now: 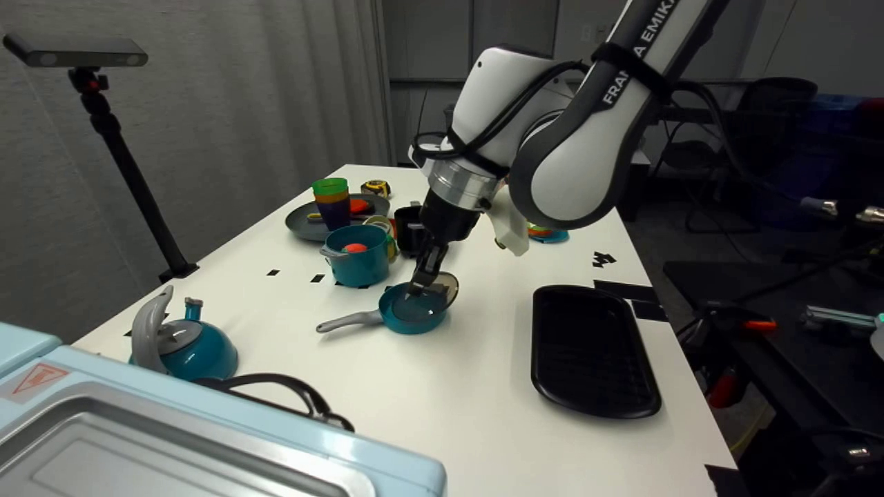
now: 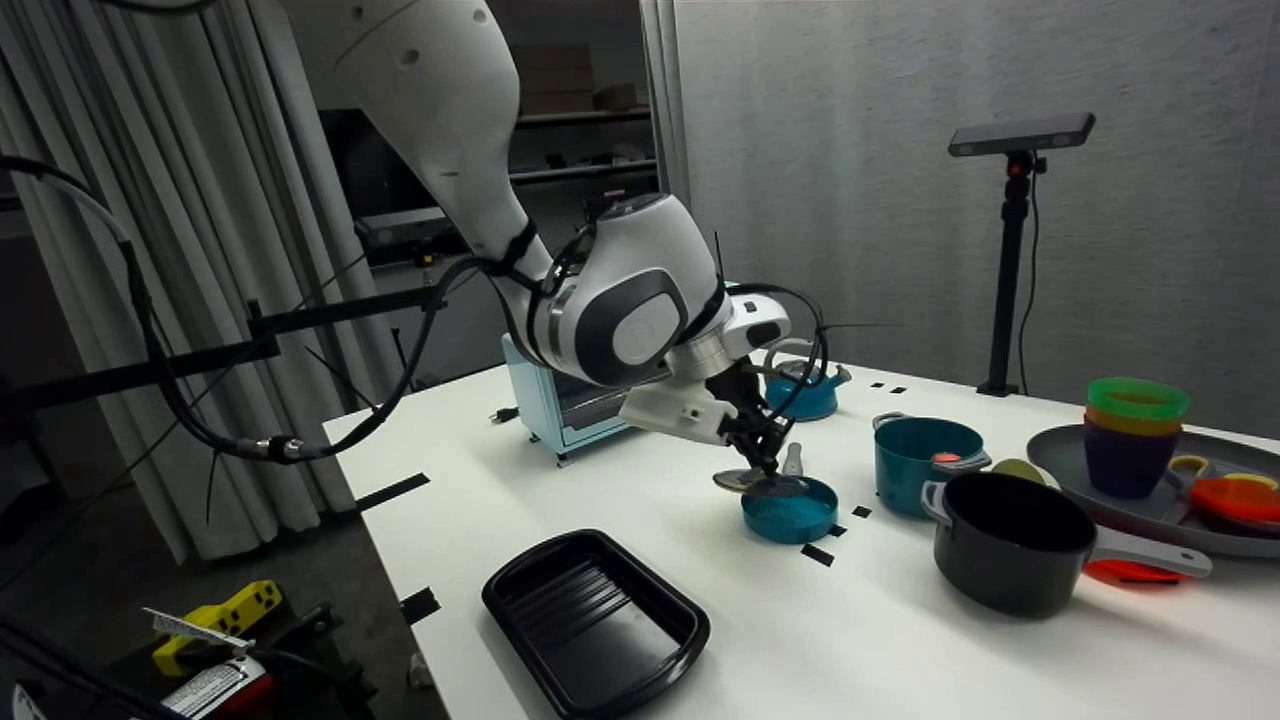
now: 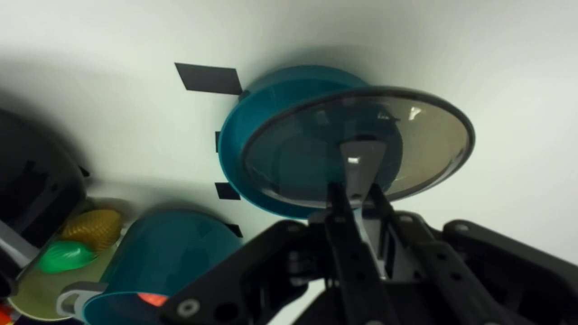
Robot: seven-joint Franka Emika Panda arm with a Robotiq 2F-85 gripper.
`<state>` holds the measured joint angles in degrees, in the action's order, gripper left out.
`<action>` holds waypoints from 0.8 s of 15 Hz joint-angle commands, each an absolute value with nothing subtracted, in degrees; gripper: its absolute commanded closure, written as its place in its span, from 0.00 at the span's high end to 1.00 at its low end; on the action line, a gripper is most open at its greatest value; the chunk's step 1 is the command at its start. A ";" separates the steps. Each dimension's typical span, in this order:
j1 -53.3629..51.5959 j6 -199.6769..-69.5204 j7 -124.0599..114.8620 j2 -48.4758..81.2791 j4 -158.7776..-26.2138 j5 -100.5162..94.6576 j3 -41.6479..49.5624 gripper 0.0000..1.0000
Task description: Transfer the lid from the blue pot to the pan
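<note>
Grey curtain (image 1: 276,90) hangs beyond one edge of your white table (image 1: 476,400) in an exterior view. Your jaws are clamped on the lid (image 3: 316,140) near the middle of its top, and it sits tilted just beyond them, over the pan (image 1: 411,327), its raised side overhanging toward the opposite edge; whether lid and pan touch, you cannot tell. Nearer the curtain-side edge than the pan stands your blue pot (image 1: 362,268), and the black tray (image 2: 600,640) lies near the opposite edge
</note>
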<state>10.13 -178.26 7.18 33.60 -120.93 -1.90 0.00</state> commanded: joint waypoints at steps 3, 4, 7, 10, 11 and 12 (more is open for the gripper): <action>7.07 -179.76 6.27 38.95 -115.25 -2.77 3.10 0.04; 6.78 -179.99 6.23 39.44 -114.69 -2.79 3.42 0.04; 6.06 -180.00 5.93 40.41 -113.47 -2.71 4.22 0.04; 5.39 -179.22 5.31 40.83 -112.90 -2.48 5.01 0.39; 5.19 -179.09 5.15 40.96 -112.74 -2.46 5.26 0.40; 5.04 -178.98 5.04 41.10 -112.62 -2.46 5.43 0.47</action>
